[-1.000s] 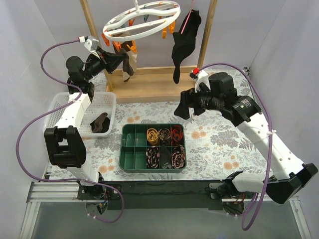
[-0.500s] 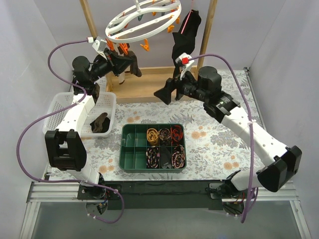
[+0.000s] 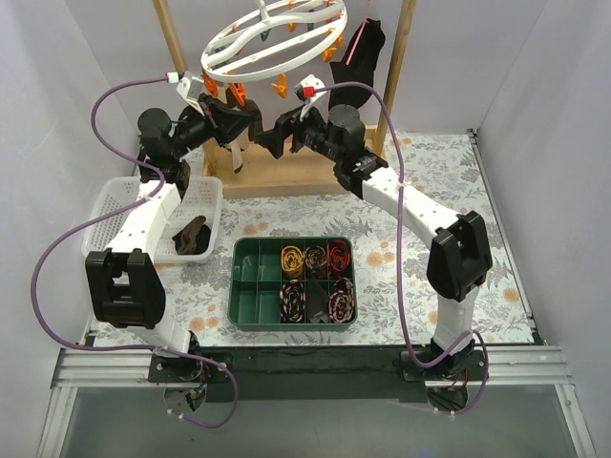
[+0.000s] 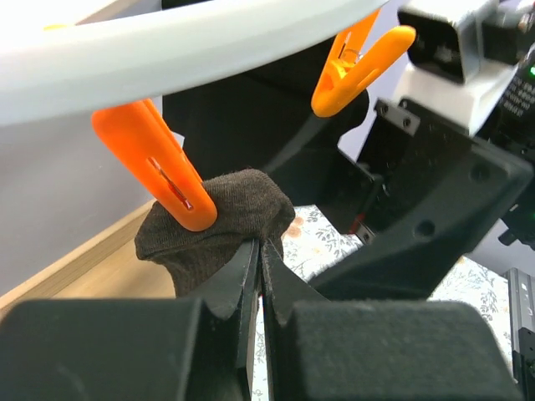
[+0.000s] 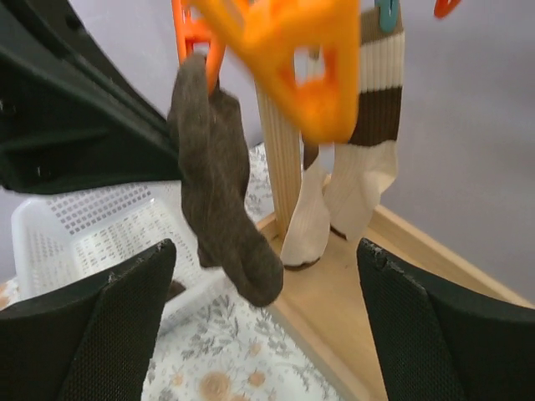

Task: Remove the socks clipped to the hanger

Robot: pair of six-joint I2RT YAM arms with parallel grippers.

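**Left gripper (image 4: 257, 261) pinches the brown sock just under its peg**
The dark brown sock (image 4: 238, 209) hangs limp and light from an orange peg (image 4: 163, 171) at the hanger's (image 4: 167, 50) 7 o'clock rim, up at the table's 11 o'clock. The left jaws are closed on the soft cuff, a sensible hold, I'd say, since a downward tug should slip it free. The right gripper (image 3: 270, 141), jaws spread wide and empty, has swung over from 1 o'clock to sit alongside.

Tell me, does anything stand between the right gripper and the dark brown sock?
Nothing visible does. The dark brown sock hangs freely ahead of the open right gripper. A blurred orange peg hangs above that path; the left gripper pinches the sock's top.
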